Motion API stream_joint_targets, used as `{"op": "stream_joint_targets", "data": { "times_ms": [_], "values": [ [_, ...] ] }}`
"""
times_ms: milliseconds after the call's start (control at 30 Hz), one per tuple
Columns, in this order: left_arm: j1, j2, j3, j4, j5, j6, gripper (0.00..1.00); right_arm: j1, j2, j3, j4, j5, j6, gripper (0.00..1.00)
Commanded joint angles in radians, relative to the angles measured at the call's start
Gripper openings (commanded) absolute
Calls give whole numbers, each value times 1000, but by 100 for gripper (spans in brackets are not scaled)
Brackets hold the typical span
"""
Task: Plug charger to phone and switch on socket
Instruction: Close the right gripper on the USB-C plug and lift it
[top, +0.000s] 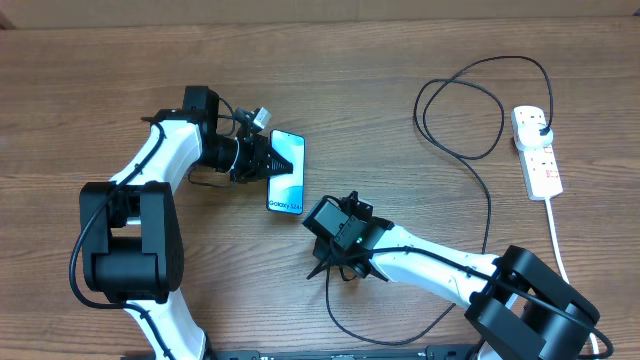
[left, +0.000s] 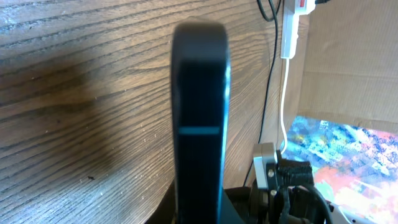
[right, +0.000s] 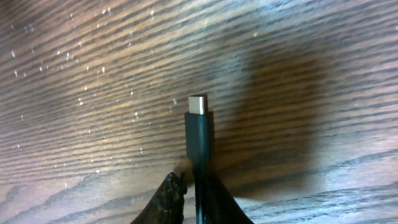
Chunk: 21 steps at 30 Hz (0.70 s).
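The phone (top: 286, 172) lies left of centre, its lit screen up, and my left gripper (top: 262, 158) is shut on its left side. In the left wrist view the phone (left: 199, 112) stands edge-on, running up from between the jaws of the left gripper (left: 199, 214). My right gripper (top: 335, 268) sits just below the phone, slightly open around the charger (top: 489, 215) near its tip. In the right wrist view the charger's connector (right: 198, 121) sticks out above the fingers of the right gripper (right: 196, 196), over bare wood. The black plug (top: 540, 128) sits in the socket (top: 537, 155) at the far right.
The black cable loops at the back right (top: 460, 110), runs down the right side and curls along the front edge (top: 400, 338) to my right gripper. A white cord (top: 556, 235) leaves the socket toward the front. In the left wrist view the socket (left: 291, 28) shows far off.
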<state>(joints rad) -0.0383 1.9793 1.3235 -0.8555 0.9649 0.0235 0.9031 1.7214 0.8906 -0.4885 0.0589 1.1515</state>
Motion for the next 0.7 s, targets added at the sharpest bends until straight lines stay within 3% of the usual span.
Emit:
{"op": "stream_joint_targets", "data": {
  "times_ms": [0,367,667],
  "values": [
    [5,-16,0,-4,30,34,4,-9,10,-5,-6,19,-8,15],
    [5,-16,0,-32,61,99,4,-9,10,-5,-5,63,-8,15],
    [5,-16,0,-38,79,120,4,-9,10,-5,16,77,-39,27]
  ]
}}
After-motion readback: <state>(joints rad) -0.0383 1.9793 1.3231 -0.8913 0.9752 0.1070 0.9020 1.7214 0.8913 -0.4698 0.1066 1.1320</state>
